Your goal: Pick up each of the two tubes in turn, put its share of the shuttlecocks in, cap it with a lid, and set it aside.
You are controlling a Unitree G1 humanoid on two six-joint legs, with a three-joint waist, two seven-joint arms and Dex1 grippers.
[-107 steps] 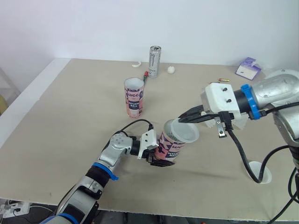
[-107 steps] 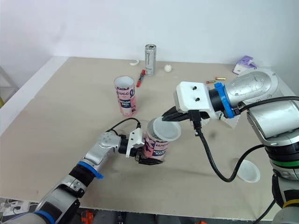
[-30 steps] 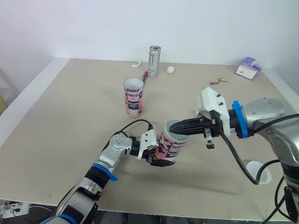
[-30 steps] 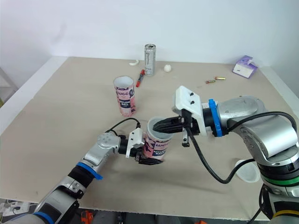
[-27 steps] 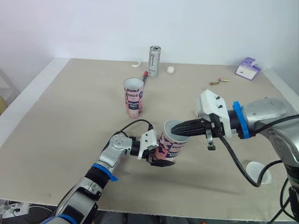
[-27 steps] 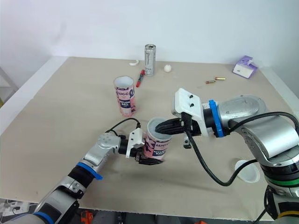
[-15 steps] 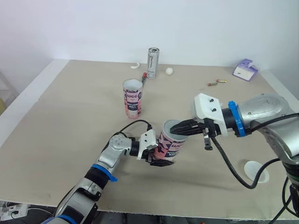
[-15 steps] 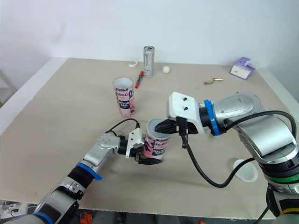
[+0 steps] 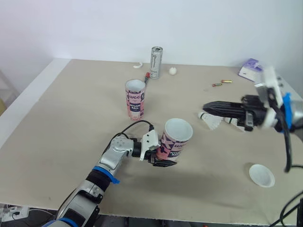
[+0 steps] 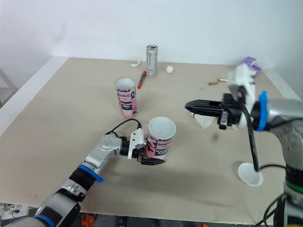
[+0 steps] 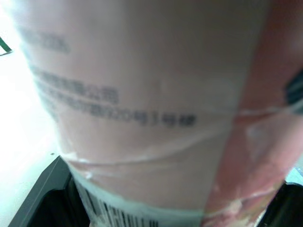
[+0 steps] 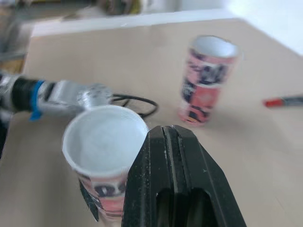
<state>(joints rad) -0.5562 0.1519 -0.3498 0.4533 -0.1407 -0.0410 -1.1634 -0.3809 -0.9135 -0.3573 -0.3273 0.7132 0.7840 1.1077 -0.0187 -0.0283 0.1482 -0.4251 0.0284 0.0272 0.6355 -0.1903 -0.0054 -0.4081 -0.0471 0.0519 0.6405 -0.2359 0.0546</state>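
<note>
The left hand [image 9: 163, 156] clamps a tilted pink printed tube [image 9: 176, 138] — white lid [image 9: 178, 129] on its mouth; the right hand [image 9: 208, 108] hovers apart, pinched closed and empty.

In left wrist view the pink-and-white printed cardboard tube [image 11: 151, 109] is sitting v. close: print is blurring, top & base are running off the edges. In head views left pincer [image 9: 164, 157] is showing one black finger under tube; other finger is hiding behind tube wall. In right wrist view right pincer [image 12: 166, 137] is covering tube's right edge. In right eye view a white feathered shuttlecock [image 10: 203, 121] is lying partly behind right pincer. The small yellow-red bits [image 9: 221, 83] on tabletop [image 9: 71, 118] are looking too small to ID.
</note>
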